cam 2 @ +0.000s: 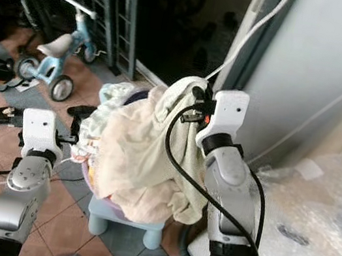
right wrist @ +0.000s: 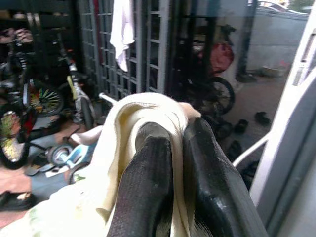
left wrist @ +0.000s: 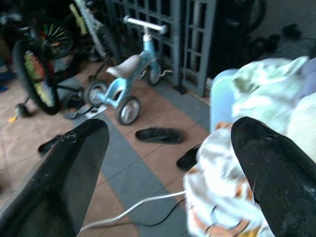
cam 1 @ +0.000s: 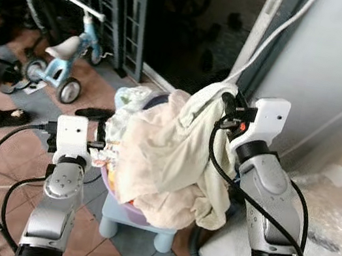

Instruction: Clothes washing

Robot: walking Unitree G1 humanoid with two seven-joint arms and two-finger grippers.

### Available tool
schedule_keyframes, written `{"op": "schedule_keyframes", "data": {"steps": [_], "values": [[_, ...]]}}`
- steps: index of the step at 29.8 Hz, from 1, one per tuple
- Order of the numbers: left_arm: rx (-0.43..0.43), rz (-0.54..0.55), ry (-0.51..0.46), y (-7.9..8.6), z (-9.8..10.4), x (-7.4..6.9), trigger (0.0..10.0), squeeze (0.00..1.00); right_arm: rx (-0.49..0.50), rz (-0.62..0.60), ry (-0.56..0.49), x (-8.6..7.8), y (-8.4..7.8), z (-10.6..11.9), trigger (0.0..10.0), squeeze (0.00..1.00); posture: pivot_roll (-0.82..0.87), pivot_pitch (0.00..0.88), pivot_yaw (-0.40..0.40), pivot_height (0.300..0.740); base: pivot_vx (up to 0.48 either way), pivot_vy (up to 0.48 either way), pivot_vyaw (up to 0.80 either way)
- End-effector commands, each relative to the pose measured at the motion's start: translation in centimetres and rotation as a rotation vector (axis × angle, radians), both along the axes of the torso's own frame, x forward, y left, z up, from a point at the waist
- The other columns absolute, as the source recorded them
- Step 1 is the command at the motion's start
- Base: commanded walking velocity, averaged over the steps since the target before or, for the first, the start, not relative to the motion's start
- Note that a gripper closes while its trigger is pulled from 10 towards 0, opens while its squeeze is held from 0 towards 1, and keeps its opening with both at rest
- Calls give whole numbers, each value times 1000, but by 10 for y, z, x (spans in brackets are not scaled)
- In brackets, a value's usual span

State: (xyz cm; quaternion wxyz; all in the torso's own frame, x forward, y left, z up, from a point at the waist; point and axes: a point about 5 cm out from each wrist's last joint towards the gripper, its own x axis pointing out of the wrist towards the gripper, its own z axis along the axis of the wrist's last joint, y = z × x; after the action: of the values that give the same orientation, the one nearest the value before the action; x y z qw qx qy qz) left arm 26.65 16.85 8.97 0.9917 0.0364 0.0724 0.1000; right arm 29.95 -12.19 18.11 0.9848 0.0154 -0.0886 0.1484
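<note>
1. The pale cream soft cotton garment [cam 1: 174, 148] is heaped on a lilac plastic basin [cam 1: 124, 207] atop a light-blue plastic stool [cam 1: 133, 227], frame centre.
2. The right gripper [right wrist: 175, 163] is pinched tight on a fold at approx. 1 o'clock of the heap.
3. The left gripper [left wrist: 170, 163] is spread wide, empty, at 9 o'clock.
4. Judged light, limp, non-slippery; a bunched fold is best gripped.
5. No legible writing or brand is seen.
</note>
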Motion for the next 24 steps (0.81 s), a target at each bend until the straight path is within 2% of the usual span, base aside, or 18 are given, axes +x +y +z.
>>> {"op": "schedule_keyframes", "data": {"steps": [1, 24], "values": [[0, -7, 2, -2, -1, 1, 10000, 0, -9, 2, -16, 1, 0, 3, 10000, 0, -48, 0, -18, 740, -270, 0, 0], [-1, -2, 9, 0, -2, 0, 10000, 0, -24, -7, 0, 4, 0, -1, 10000, 0, -40, 0, -21, 740, -268, -211, 0]]}}
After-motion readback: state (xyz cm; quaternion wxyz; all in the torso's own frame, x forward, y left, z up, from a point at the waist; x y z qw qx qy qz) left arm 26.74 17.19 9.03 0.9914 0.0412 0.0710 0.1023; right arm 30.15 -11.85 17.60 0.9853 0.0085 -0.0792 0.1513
